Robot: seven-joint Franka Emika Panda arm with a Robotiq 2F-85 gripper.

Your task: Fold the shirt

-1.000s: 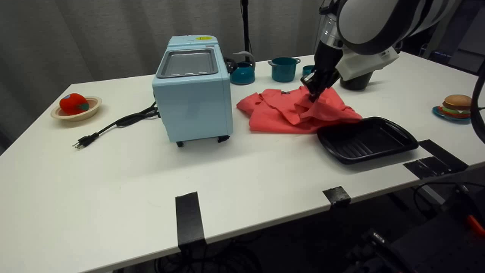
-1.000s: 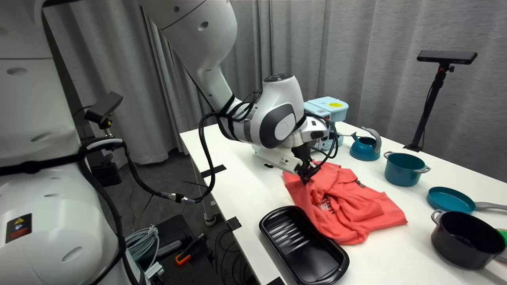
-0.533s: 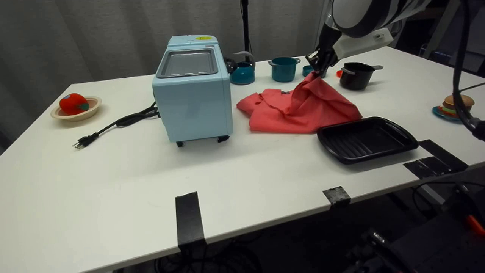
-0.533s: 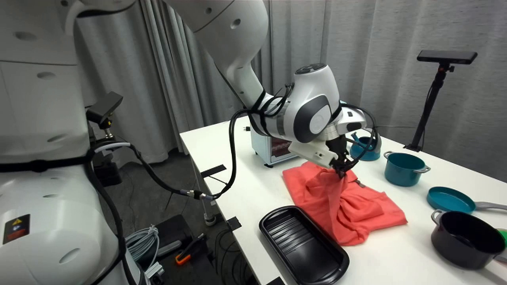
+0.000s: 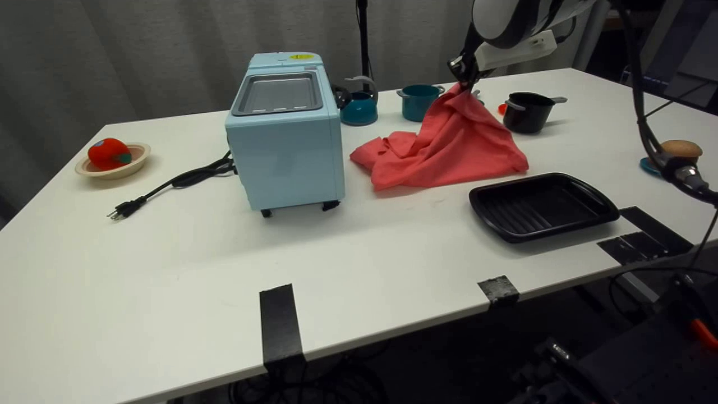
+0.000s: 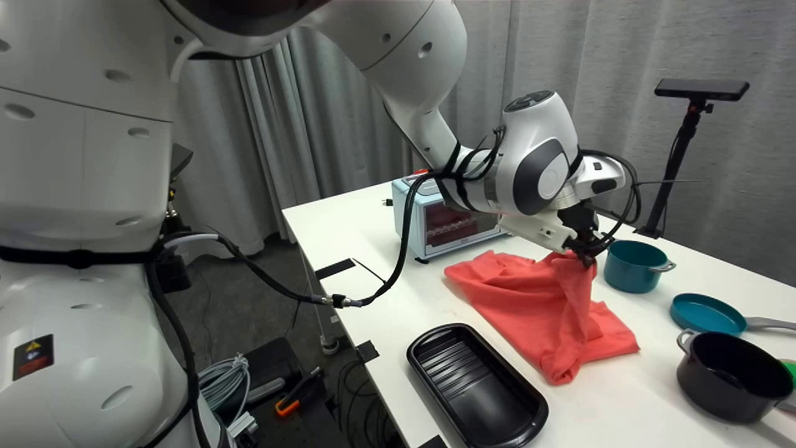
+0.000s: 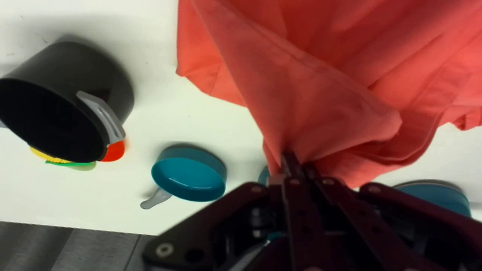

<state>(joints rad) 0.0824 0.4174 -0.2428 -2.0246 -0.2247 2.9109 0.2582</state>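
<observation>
The coral-red shirt lies bunched on the white table in both exterior views [image 5: 449, 154] [image 6: 528, 305]. My gripper is shut on part of the shirt and holds it up in a peak, in both exterior views [image 5: 466, 84] [image 6: 586, 260]. The rest of the cloth hangs down in folds and rests on the table. In the wrist view the gripper [image 7: 299, 162] comes in from the bottom, its jaws close together on the shirt [image 7: 301, 98]. The fingertips are partly hidden in the cloth. The pale print does not show.
A black baking tray [image 5: 544, 207] lies in front of the shirt. A light blue toaster oven [image 5: 286, 157] stands beside it. Behind are a teal kettle [image 5: 359, 109] and teal pot [image 6: 634, 267]. A teal pan [image 6: 709, 314] and black pot [image 6: 734, 379] stand near the shirt's other side.
My gripper has risen and moved back towards the teal pots, with the shirt shut in it. The held cloth has lifted into a peak, and the shirt's front edge has pulled away from the tray.
</observation>
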